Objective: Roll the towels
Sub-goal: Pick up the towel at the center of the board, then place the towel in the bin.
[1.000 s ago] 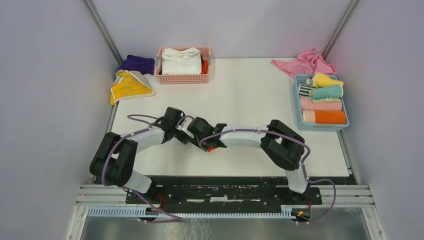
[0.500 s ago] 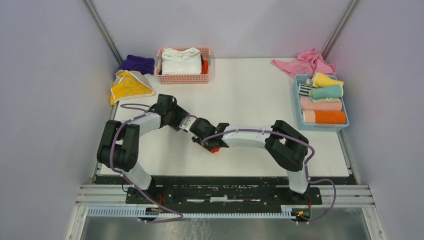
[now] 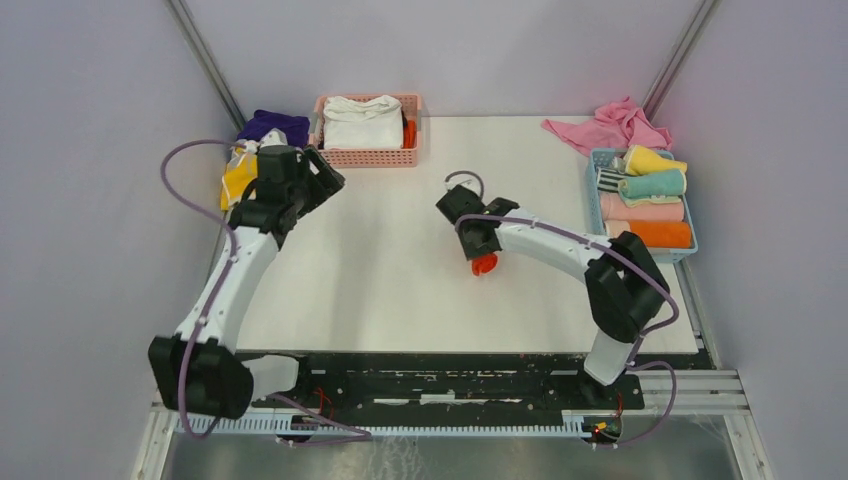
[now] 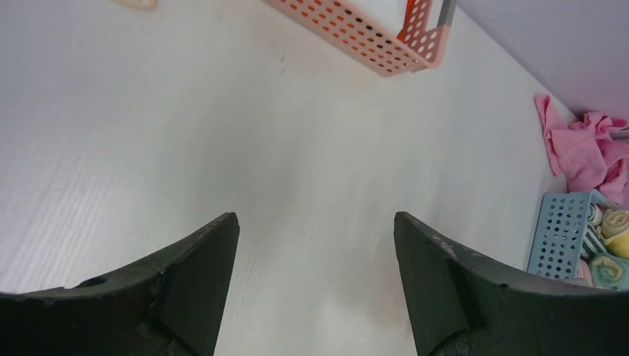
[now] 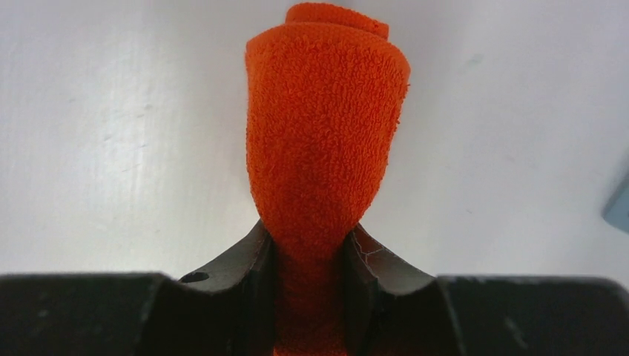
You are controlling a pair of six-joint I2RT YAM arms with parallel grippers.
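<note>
Top external: the right gripper (image 3: 479, 252) hangs over the middle of the table (image 3: 400, 290), clamped on a rolled orange-red towel (image 3: 484, 265) that pokes out beneath it. The left gripper (image 3: 322, 182) is at the far left, near the pink basket (image 3: 365, 157) that holds a white cloth (image 3: 361, 122). A yellow towel (image 3: 236, 178) and a purple towel (image 3: 272, 126) lie just beyond it. Five rolled towels (image 3: 648, 208) fill the blue basket (image 3: 592, 205) on the right, with a pink cloth (image 3: 608, 126) behind it.

Left wrist: the left gripper (image 4: 315, 248) is spread wide above bare table, with nothing between its fingers.

Right wrist: the right gripper (image 5: 310, 256) pinches the near end of the orange-red towel (image 5: 323, 141), squeezing it narrow; the rest of the roll bulges out past the fingers.
</note>
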